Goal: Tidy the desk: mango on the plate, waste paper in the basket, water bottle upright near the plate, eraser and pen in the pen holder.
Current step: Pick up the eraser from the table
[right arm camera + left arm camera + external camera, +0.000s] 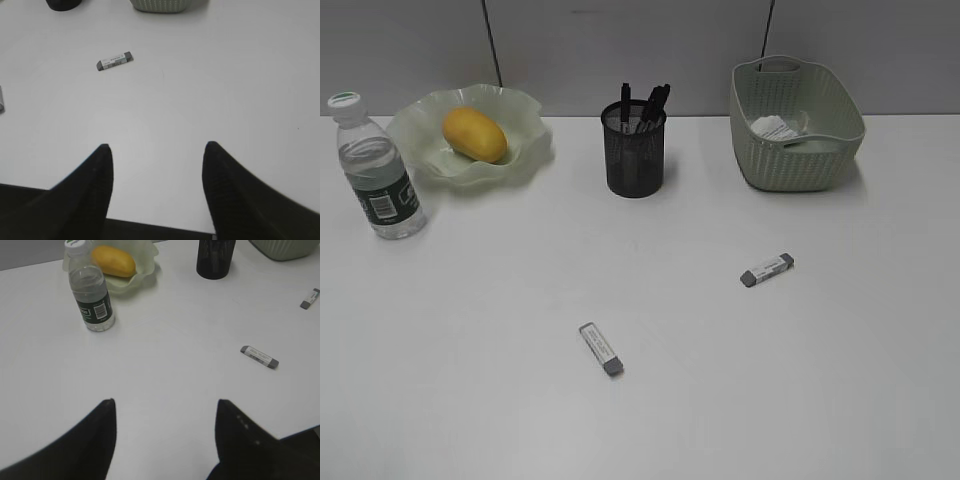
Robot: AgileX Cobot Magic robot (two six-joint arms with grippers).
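Observation:
The mango lies in the ruffled green plate at the back left. The water bottle stands upright just left of the plate. The waste paper lies inside the woven basket at the back right. The black mesh pen holder holds pens. Two erasers lie flat on the desk: one in the middle front, one further right. My left gripper is open and empty above bare desk. My right gripper is open and empty near the desk's front edge.
In the left wrist view the bottle, mango and an eraser show ahead of the jaws. In the right wrist view an eraser lies ahead to the left. A grey wall stands behind the desk.

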